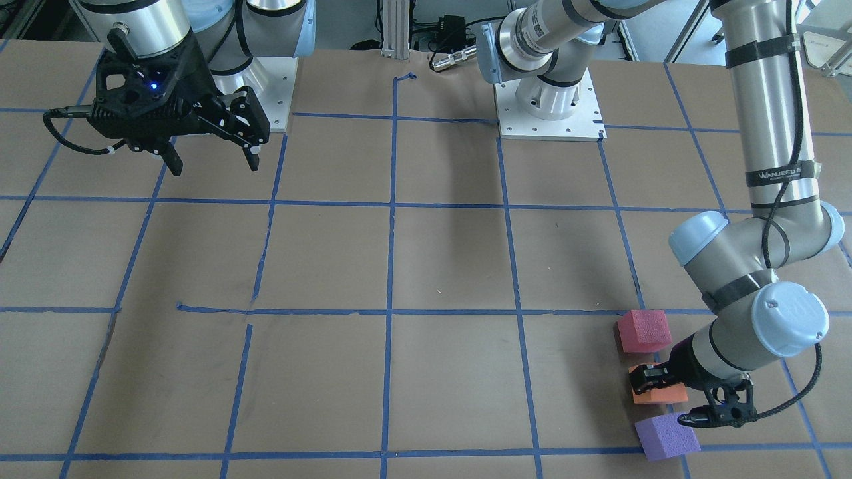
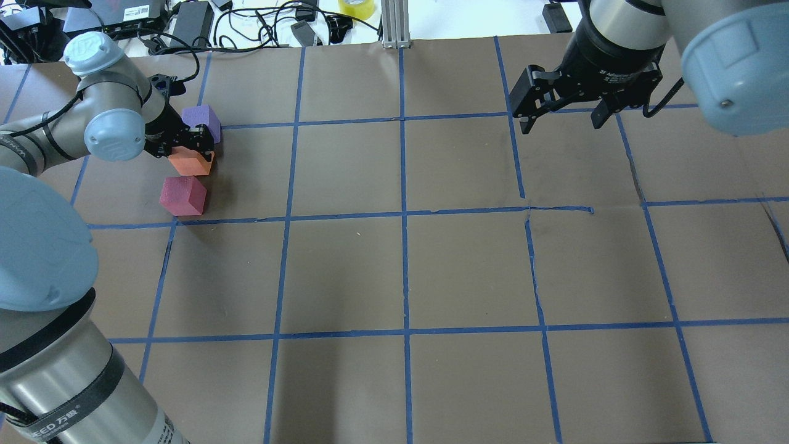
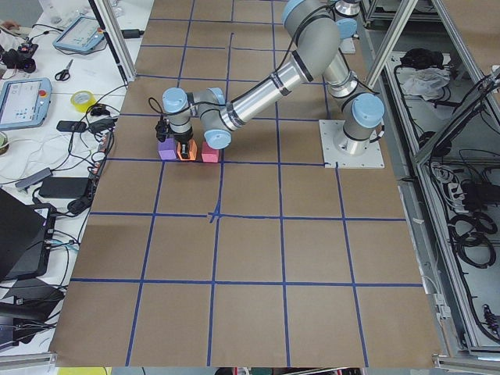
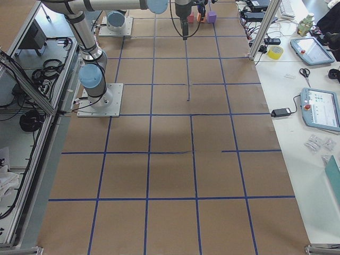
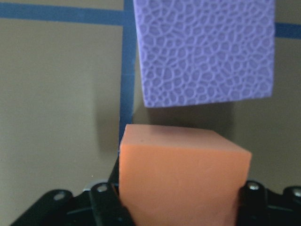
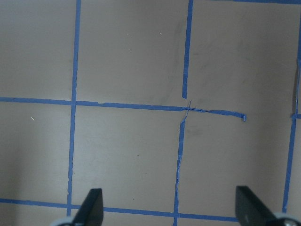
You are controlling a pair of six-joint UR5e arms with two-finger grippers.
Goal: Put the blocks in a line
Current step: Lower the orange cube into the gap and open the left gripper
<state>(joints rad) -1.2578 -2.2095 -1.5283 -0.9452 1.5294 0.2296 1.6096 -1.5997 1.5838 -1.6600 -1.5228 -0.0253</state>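
The task looks nearly finished. All three blocks sit together at the far left corner of the brown paper-covered desk (image 2: 400, 271). The small matte purple foam cube (image 2: 202, 120) is farthest from the robot, the small matte orange foam cube (image 2: 191, 163) is in the middle, and the small matte pinkish-red foam cube (image 2: 183, 195) is nearest. Seen from overhead they already form a rough, slightly slanted row beside one line of the blue tape grid (image 2: 404, 213).

The left tool (image 2: 188, 148) is clenched on the orange foam cube, with a finger pressed to each side of it in the left wrist view. From these pictures I cannot tell whether that cube rests on the desk or hangs just above it. A narrow gap separates it from the purple foam cube, and another separates it from the pinkish-red one.

What seems left is to settle the orange foam cube squarely between its neighbours, let go and draw the arm away. The purple cube sits slightly askew, so a small straightening may also be needed.

The right tool (image 2: 561, 123) hangs released and holds nothing, well apart from the blocks over the other side of the desk.

No box, tray or bin shows; the blocks lie directly on the desk.
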